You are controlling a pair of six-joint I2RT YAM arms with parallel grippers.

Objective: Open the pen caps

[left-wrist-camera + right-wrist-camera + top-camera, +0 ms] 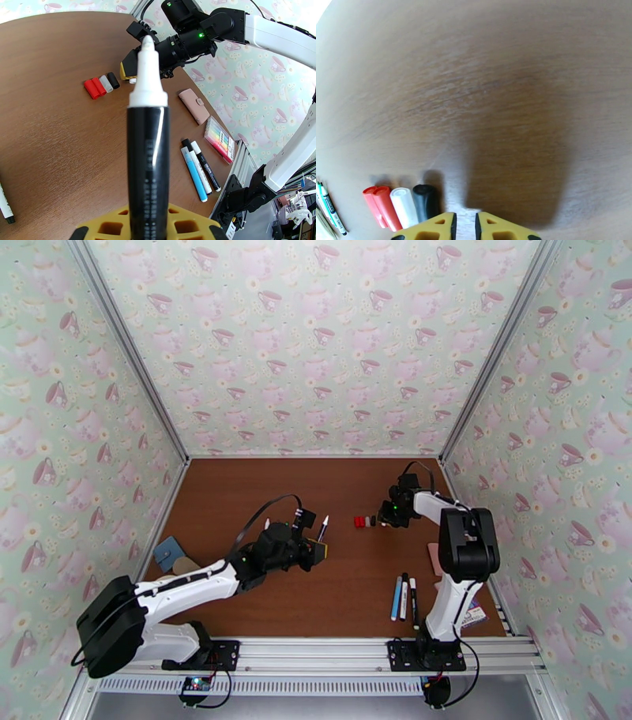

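My left gripper (pixel 318 549) (pixel 148 225) is shut on a black pen (pixel 148 158) (pixel 322 529) with a bare white tip, held above the middle of the table. Several pen caps lie in a row beyond it: red ones (pixel 94 87) (pixel 379 205) (pixel 359 521), a white one (pixel 106 83) (pixel 403 203) and a black one (pixel 113 80) (pixel 424 199). My right gripper (pixel 379 520) (pixel 128 73) (pixel 466 227) is low over the table just right of the row, its jaws a narrow gap apart. A small white cap (pixel 132 81) lies at its fingertips.
Three pens (pixel 404 597) (pixel 199 171) lie near the right arm's base. More pens (pixel 330 209) lie by the left arm. A pink wallet (pixel 193 104) (pixel 434 558) and a highlighter pack (pixel 219 138) sit at the right edge. A blue wallet (pixel 168 553) lies at the left.
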